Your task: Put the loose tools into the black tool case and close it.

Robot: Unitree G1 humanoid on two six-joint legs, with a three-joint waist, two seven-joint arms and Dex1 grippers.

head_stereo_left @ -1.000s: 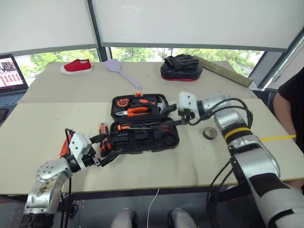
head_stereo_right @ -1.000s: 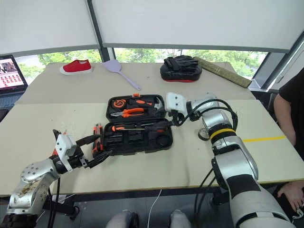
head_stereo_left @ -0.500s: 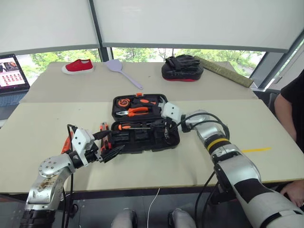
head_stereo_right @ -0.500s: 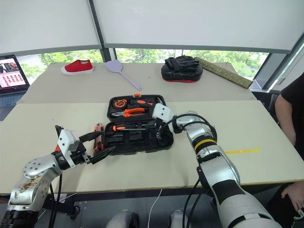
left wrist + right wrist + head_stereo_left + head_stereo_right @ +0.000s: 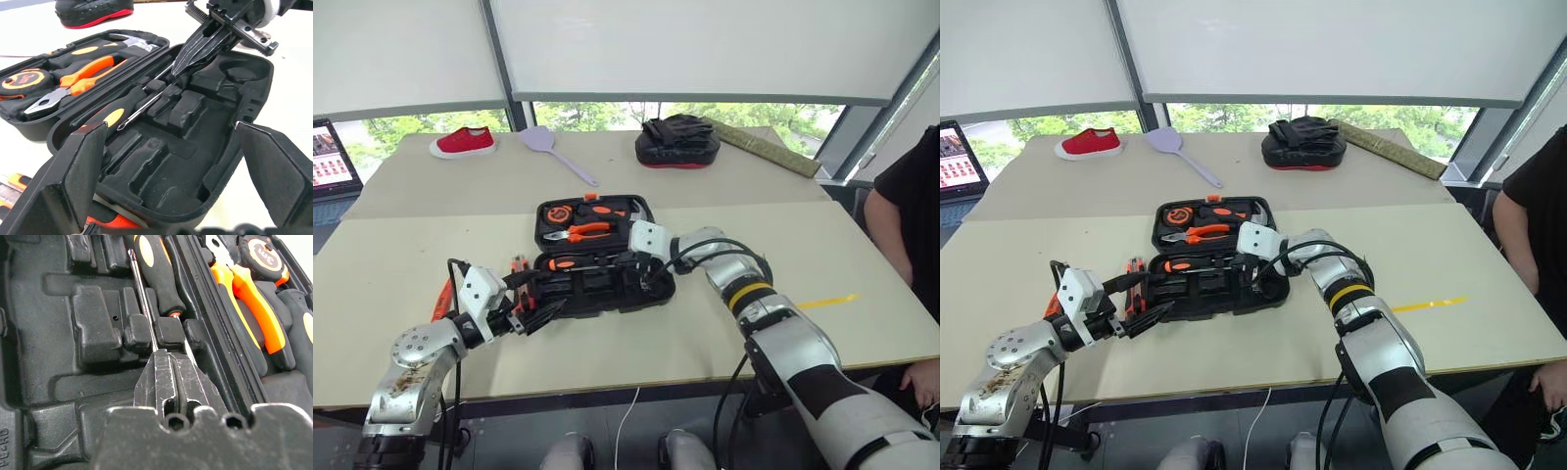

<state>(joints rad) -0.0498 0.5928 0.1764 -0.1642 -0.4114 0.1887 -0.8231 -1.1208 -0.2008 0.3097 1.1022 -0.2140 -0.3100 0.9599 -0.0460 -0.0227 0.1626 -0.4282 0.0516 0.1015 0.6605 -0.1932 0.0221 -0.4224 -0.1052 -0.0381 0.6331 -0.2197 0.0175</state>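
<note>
Two beige tables [image 5: 783, 323] pushed together, white roller blinds [image 5: 705, 49] above a window strip [image 5: 607, 113] behind them, green trees outside, daylight

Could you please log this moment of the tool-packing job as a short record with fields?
case: black tool case lies open on the table
in lid half: pliers and tape measure
in near half: two screwdrivers lie pointing opposite ways
right gripper: shut, fingertips down in the near half by the screwdrivers' shafts
left gripper: open, holding nothing, at the case's left edge
loose tools: orange-handled tools lie on the table left of the case
</note>
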